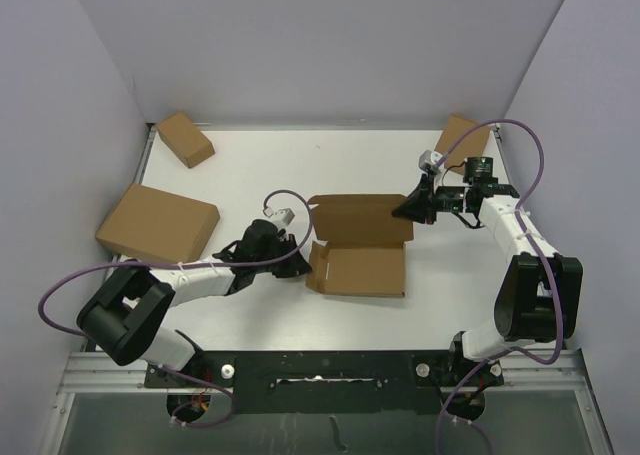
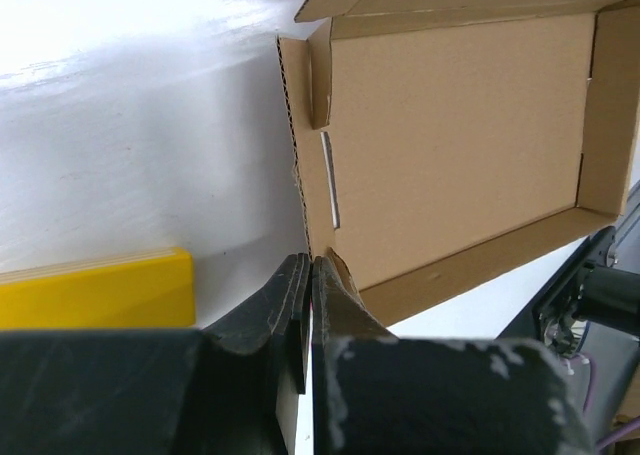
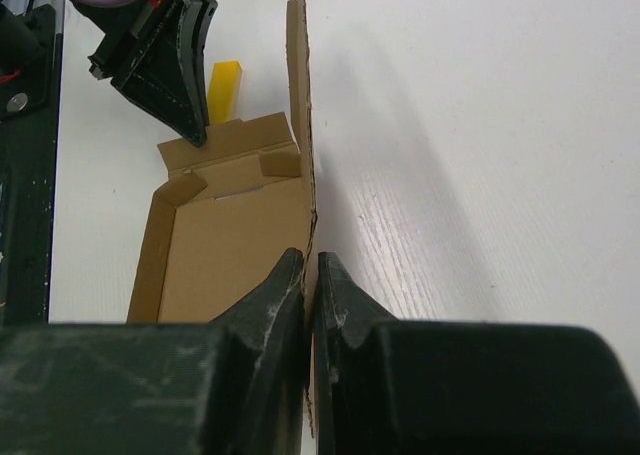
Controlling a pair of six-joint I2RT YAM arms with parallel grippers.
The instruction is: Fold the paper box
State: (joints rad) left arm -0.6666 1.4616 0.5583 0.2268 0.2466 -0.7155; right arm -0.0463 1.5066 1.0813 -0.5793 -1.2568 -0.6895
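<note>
Paper box (image 1: 358,260): middle of the table (image 1: 300,165), toward the near edge; tray in front, lid panel (image 1: 360,218) behind it.
Left gripper (image 1: 303,265): at the tray's left wall, clamped on it.
Right gripper (image 1: 405,213): at the lid panel's right end, clamped on its edge.
Small block (image 2: 95,287): on the table just left of the paper box, beside the left gripper.
Corner box (image 1: 185,138): far-left corner.
Large box (image 1: 158,224): overhanging the left edge, in front of the corner box.
Third box (image 1: 458,135): far-right corner, behind the right gripper.
</note>
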